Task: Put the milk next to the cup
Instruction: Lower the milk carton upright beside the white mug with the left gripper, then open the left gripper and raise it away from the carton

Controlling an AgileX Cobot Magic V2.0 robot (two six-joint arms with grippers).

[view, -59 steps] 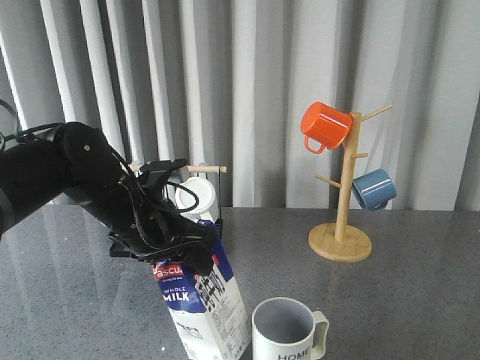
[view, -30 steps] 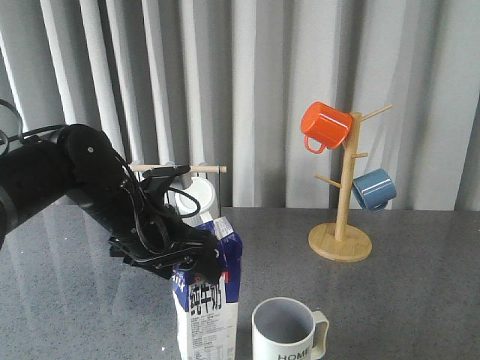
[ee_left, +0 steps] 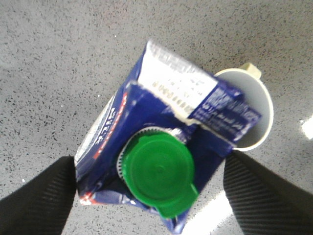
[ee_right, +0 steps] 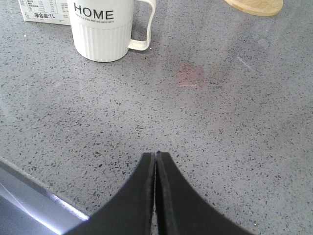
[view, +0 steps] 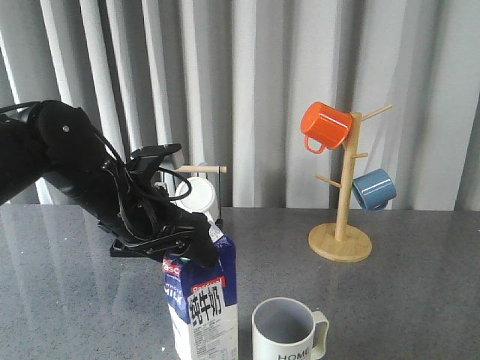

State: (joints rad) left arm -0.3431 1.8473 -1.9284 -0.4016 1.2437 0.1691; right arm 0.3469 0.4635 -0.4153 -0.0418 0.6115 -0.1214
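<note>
The milk (view: 202, 315), a blue-and-white carton with a red band, stands upright on the grey table just left of the cup (view: 283, 334), a white mug with a grey inside. My left gripper (view: 196, 251) sits at the carton's top. In the left wrist view its black fingers (ee_left: 44, 196) flank the milk (ee_left: 161, 107) on both sides of the green cap (ee_left: 156, 174), with the cup (ee_left: 249, 112) right behind. My right gripper (ee_right: 155, 155) is shut and empty low over the table, facing the "HOME" cup (ee_right: 100, 34) and the milk's base (ee_right: 44, 15).
A wooden mug tree (view: 341, 244) stands at the back right with an orange mug (view: 325, 125) and a blue mug (view: 373, 189); its base (ee_right: 254, 6) shows in the right wrist view. A white mug (view: 199, 193) hangs on a rack behind my left arm. The table's edge (ee_right: 29, 196) is near my right gripper.
The milk went from tilted to upright and came down onto the table left of the cup. My left arm shifted a little up and left. The right arm is out of the front view.
</note>
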